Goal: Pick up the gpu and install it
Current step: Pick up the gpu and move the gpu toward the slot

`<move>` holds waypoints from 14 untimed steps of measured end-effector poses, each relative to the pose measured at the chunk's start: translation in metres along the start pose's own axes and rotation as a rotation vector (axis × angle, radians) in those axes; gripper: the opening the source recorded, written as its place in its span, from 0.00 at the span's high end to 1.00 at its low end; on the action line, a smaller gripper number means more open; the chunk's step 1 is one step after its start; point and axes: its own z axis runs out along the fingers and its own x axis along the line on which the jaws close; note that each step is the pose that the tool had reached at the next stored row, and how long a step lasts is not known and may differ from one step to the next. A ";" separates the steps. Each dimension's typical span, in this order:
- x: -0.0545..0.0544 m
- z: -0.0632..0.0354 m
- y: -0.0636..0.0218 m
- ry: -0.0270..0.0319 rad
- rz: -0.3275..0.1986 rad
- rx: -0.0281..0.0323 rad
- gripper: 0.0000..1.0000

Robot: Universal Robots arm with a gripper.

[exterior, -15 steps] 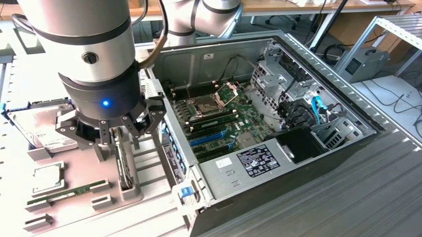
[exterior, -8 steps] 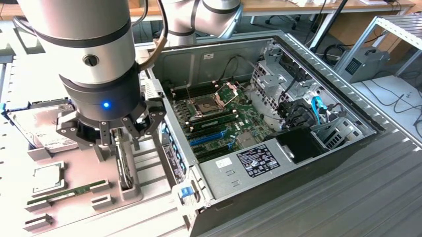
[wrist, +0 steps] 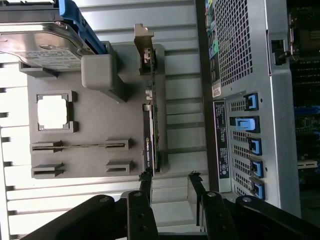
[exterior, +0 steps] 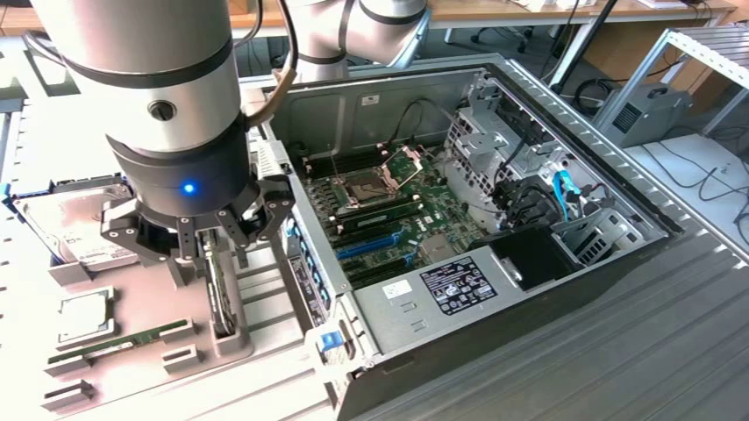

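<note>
Grey plastic holder (exterior: 146,303) on the tabletop (exterior: 47,140) carries the gpu (exterior: 220,303), standing on its long edge in a slot, its silvery bracket (wrist: 144,42) at the end nearer the hard drive (exterior: 80,230); the gripper (exterior: 210,261) hangs directly over the card, fingers spread wide and gripping nothing; in the wrist view one fingertip (wrist: 146,176) sits close to the card's near end, though whether it touches cannot be told; the pick-up looks not yet made; beside the holder the open computer case (exterior: 351,105) shows blue expansion slots (exterior: 372,246) bare of any card; lifting, carrying and seating all appear left to do; a processor chip (exterior: 82,320) and a green memory stick (exterior: 123,340) lie in their own pockets.
</note>
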 end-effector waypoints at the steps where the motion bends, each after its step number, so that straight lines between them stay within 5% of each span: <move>1: 0.000 0.0002 0.0000 0.0000 0.000 0.0000 0.58; 14: 0.000 0.0021 -0.0001 0.0000 0.000 0.0000 0.58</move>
